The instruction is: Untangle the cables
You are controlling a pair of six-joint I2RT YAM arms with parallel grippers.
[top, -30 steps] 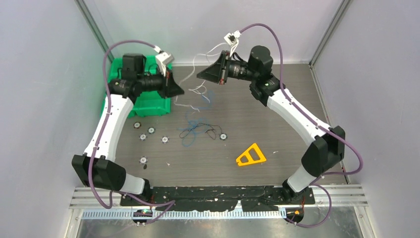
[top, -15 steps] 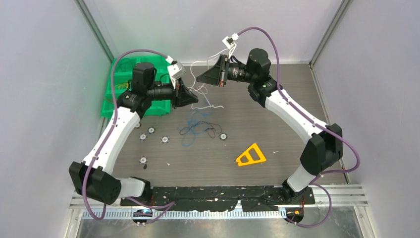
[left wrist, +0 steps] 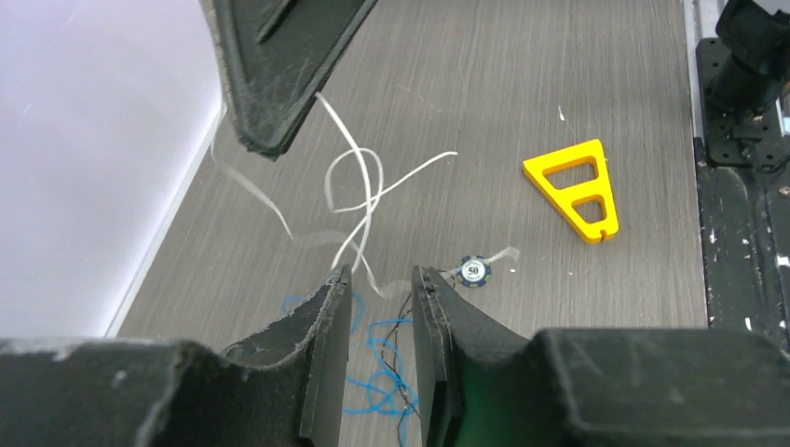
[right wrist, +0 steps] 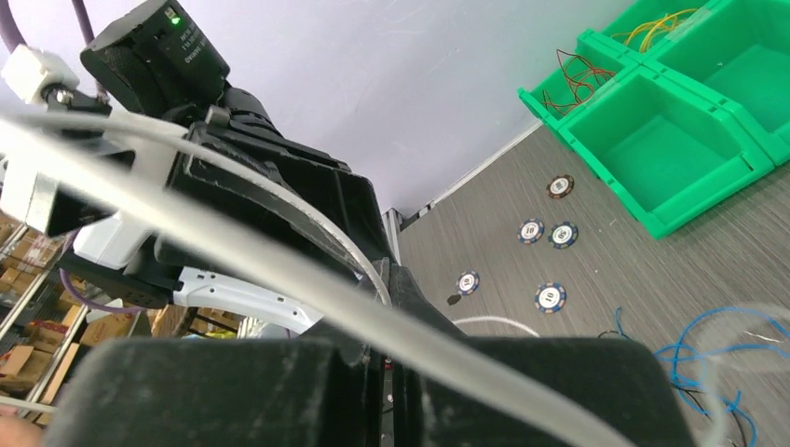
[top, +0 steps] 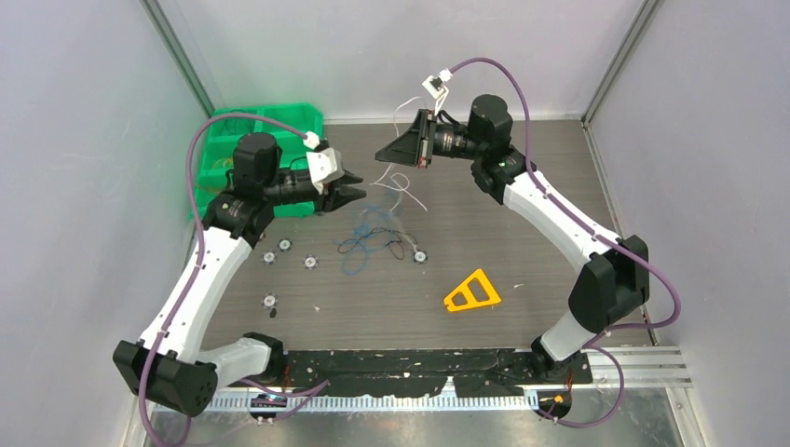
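Separating a white cable (left wrist: 359, 186) from the tangle looks like the step in hand. The right gripper (top: 380, 155) pinches it aloft, and the left gripper (top: 357, 191) hangs beside it, jaws slightly apart and empty. The blue and black cables (top: 368, 237) lie beneath on the table (top: 522, 214). Next it needs carrying clear.

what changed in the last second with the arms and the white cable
The left claw swung away from the green bin toward the centre and opened, apparently letting go of the white cable. The right claw stays shut on it, raised. The blue-black tangle, chips and yellow triangle are unchanged.
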